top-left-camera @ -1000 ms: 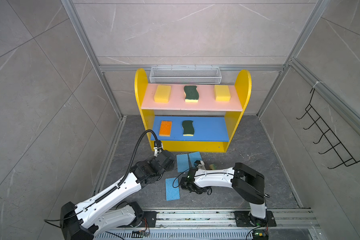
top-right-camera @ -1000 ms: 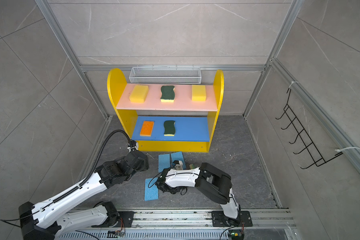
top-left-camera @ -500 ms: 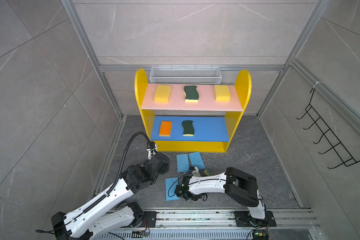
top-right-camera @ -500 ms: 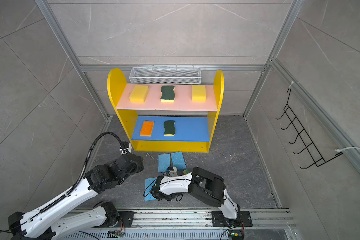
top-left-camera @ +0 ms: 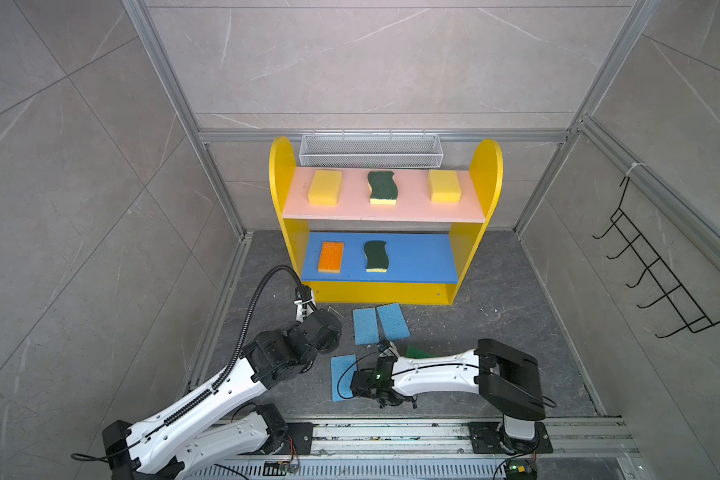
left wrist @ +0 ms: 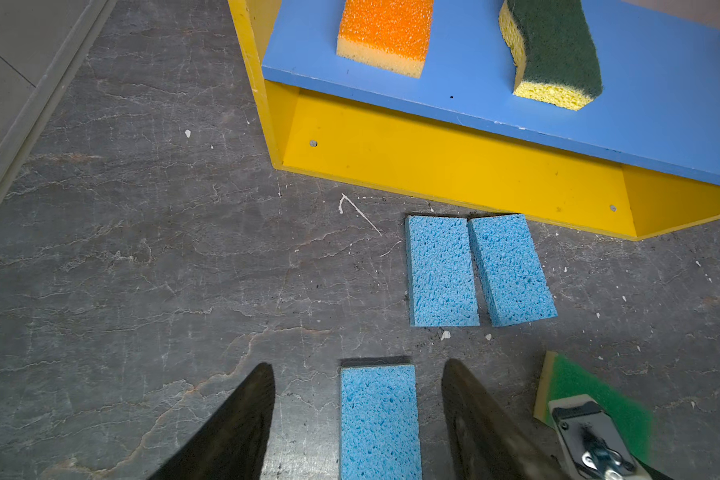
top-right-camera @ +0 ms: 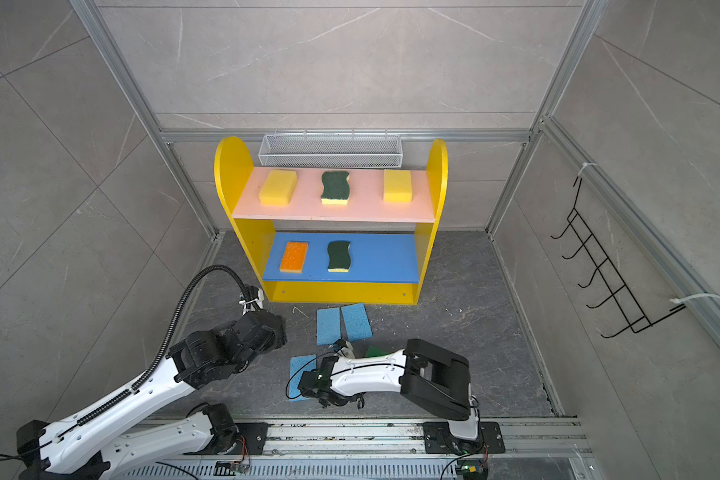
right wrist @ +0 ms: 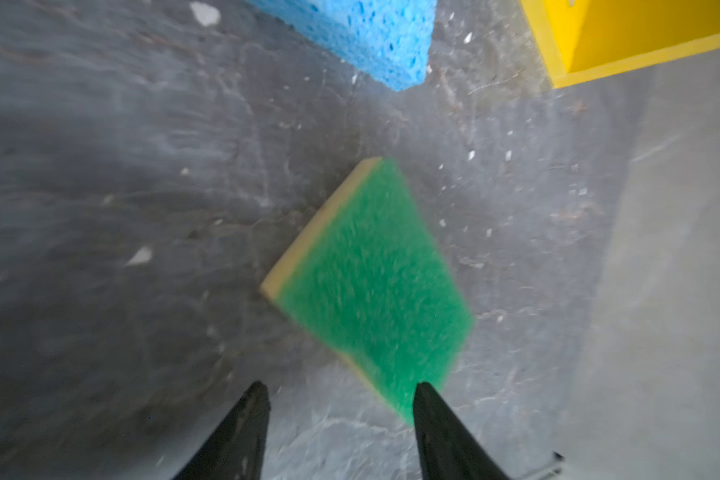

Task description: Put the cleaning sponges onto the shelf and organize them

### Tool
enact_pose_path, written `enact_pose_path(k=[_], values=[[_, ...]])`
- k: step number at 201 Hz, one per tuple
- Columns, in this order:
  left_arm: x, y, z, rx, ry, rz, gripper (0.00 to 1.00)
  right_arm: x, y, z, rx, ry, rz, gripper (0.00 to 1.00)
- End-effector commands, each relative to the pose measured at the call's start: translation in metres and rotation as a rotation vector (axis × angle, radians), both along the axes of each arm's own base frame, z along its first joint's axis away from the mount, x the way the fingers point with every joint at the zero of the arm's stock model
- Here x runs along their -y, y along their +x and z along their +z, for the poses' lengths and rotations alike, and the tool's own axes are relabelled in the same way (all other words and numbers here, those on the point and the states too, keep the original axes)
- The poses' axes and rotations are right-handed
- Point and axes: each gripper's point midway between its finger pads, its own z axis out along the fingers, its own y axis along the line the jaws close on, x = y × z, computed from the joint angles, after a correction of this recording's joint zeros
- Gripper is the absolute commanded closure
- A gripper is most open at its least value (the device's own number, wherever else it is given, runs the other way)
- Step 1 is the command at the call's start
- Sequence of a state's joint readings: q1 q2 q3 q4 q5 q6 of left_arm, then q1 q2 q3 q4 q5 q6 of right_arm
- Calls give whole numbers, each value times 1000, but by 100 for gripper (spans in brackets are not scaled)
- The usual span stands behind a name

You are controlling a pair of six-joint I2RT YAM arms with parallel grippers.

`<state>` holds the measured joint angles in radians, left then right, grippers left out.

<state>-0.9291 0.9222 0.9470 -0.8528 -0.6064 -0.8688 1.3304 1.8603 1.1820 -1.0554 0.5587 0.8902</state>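
1. The left gripper (left wrist: 357, 365) hangs over the table (left wrist: 142, 270) with its jaws spread wide and released, grasping nothing. A light-blue sponge (left wrist: 379, 419) lies flat on the table beneath the gap, clear of both jaws.
2. The right gripper (right wrist: 341, 384) sits low over the table, its jaws likewise parted and empty. The green-topped sponge (right wrist: 375, 282) lies flat just ahead. One jaw tip overlaps its near corner in the blurred right wrist view, and it cannot be told whether they touch.
3. A second light-blue sponge (left wrist: 441, 270) and a third light-blue sponge (left wrist: 510, 268) lie side by side, almost touching, just in front of the shelf's base.
4. The table is dark grey, veined like stone and flecked with pale crumbs. A metal rail (top-left-camera: 391, 432) along its near edge carries both arm bases.
5. The shelf (top-left-camera: 281, 174) stands at the back of the table. Its blue lower board (top-left-camera: 420, 257) holds the orange-topped sponge (top-left-camera: 331, 257) at the left and a dark-green scourer (top-left-camera: 376, 256) beside it, apart.
6. The pink upper board (top-left-camera: 408, 208) holds a row, well spaced: a yellow block (top-left-camera: 325, 187), a second dark-green scourer (top-left-camera: 382, 187) and a second yellow block (top-left-camera: 444, 185).
7. Behind the shelf a white wire mesh basket (top-left-camera: 370, 150) hangs on the back wall. A black hook rack (top-left-camera: 657, 282) hangs on the right wall. The walls are grey tile in an aluminium frame.
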Motion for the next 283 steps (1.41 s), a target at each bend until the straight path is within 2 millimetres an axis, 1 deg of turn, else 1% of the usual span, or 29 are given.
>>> enact_pose_path(k=[1,21,44,57,72,95,115,147,158,178,192,211,232,252,269,283], values=[[-4,1,18,43,-20,30,33,-18,-7,14,-32,175,6,40],[-3,0,18,43,-16,30,33,-16,-6,29,-16,231,23,33],[-3,0,18,37,-10,36,33,-4,0,34,-44,299,-14,26],[-3,0,18,35,-6,40,33,7,4,32,-63,345,-63,25],[-3,-1,18,32,-1,44,33,25,10,31,-68,384,-130,24],[-3,-1,19,29,2,49,33,55,17,32,-56,384,-204,21],[-3,0,20,28,5,53,33,67,18,26,-79,412,-233,17],[-1,1,19,21,9,57,32,62,17,15,-147,515,-204,11],[0,1,18,17,8,59,32,61,20,12,-163,540,-195,9],[0,1,18,13,8,61,32,65,28,7,-182,558,-196,8],[-1,0,18,13,10,67,32,65,34,4,-198,594,-195,8],[-4,0,17,12,11,76,32,60,42,0,-229,659,-187,8],[-3,0,18,12,10,78,32,56,50,-2,-246,671,-162,9],[-3,0,18,9,12,79,32,46,52,-2,-262,689,-110,10],[-2,0,17,7,16,80,32,45,53,-6,-274,682,-108,10],[-1,0,17,5,17,80,32,45,49,-11,-304,675,-113,10]])
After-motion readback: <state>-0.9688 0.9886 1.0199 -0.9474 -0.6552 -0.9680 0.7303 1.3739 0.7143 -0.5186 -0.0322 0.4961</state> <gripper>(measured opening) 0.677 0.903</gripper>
